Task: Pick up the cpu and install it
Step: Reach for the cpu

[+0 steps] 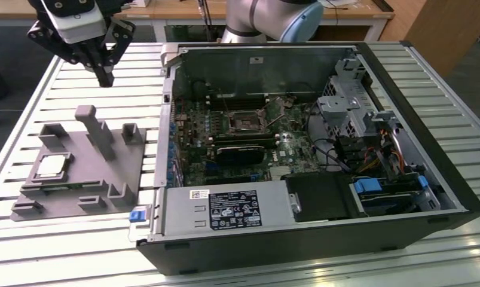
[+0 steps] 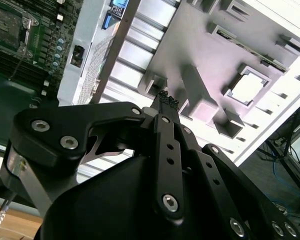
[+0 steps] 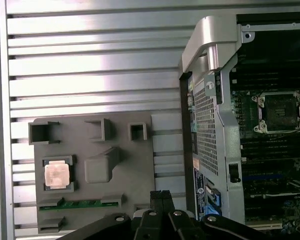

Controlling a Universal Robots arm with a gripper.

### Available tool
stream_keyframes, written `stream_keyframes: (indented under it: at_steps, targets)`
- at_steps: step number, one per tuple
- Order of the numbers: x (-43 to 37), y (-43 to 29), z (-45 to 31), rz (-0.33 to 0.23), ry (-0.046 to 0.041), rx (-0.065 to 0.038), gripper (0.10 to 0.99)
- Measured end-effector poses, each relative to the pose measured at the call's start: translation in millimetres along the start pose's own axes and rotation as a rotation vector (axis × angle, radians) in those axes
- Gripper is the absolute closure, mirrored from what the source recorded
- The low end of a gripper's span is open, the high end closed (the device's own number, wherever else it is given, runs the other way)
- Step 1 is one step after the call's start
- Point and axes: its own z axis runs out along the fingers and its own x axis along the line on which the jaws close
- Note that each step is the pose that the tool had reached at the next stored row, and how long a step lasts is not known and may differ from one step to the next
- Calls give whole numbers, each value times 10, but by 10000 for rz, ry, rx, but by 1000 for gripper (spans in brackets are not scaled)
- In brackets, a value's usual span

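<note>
I see the gripper (image 1: 105, 78) with its black fingers pressed together, holding nothing, over the ribbed metal table (image 1: 64, 101). The cpu (image 1: 52, 165), a flat silvery square, lies in a square recess of the matte grey fixture (image 1: 88, 176), beside the open case (image 1: 263, 251) with its framed socket (image 1: 245, 121).

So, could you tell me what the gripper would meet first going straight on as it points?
The gripper would probably meet the fixture, at its edge nearest the case, or the table beside it; depth is unclear.
</note>
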Motion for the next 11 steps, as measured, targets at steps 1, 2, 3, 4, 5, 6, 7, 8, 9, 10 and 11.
stream_keyframes:
  at_steps: [1,2,3,4,5,6,7,8,9,10,11]
  targets:
    - [13,-1,0,-1,0,-1,980]
    - [26,-2,0,0,0,-1,980]
    - [38,-3,0,0,0,-1,980]
    - [50,-4,0,0,0,-1,980]
    - [60,-5,0,0,-1,-2,980]
    - [69,-6,0,0,0,-1,980]
    - [79,-6,0,0,0,-1,980]
    - [90,-7,0,0,0,-1,980]
    - [101,-8,0,0,0,-1,980]
    - [112,-9,0,0,0,-1,980]
    - [122,-9,0,0,0,-2,980]
